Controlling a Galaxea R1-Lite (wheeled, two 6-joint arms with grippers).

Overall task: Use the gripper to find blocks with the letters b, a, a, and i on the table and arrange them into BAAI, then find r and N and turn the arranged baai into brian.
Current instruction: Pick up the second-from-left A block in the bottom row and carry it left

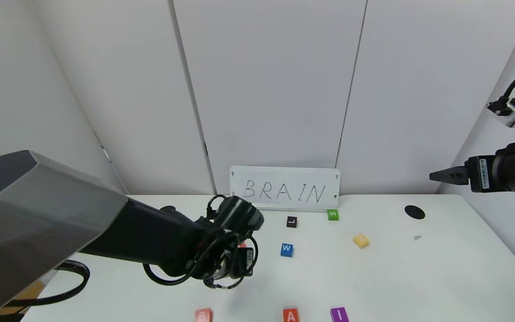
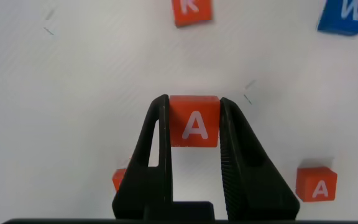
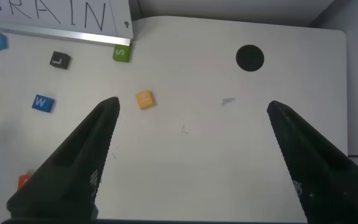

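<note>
On the big white worktop (image 1: 373, 281), a sign (image 1: 284, 188) that says BRAIN stands at the far edge. Everything else is placed from that sign.

The left arm reaches across in front of the sign. Its left claw (image 2: 195, 134) is closed tight on an orange-red A block (image 2: 194, 121) and holds it up above the worktop. The right claw (image 3: 191, 155) hangs in the air well off to the right of the sign, with its two fingers spread wide and nothing between them.

Just in front of the sign sit a black L block (image 1: 291, 222) and a green S block (image 1: 332, 215). A bit nearer are a blue W block (image 1: 286, 250) and the yellow N block (image 1: 361, 240). The R block (image 2: 191, 10) lies by the W. Farthest from the sign, at the near edge, sit B (image 1: 203, 315), another A (image 1: 290, 315) and the purple I (image 1: 339, 314) in a row, with a gap between B and A.
</note>
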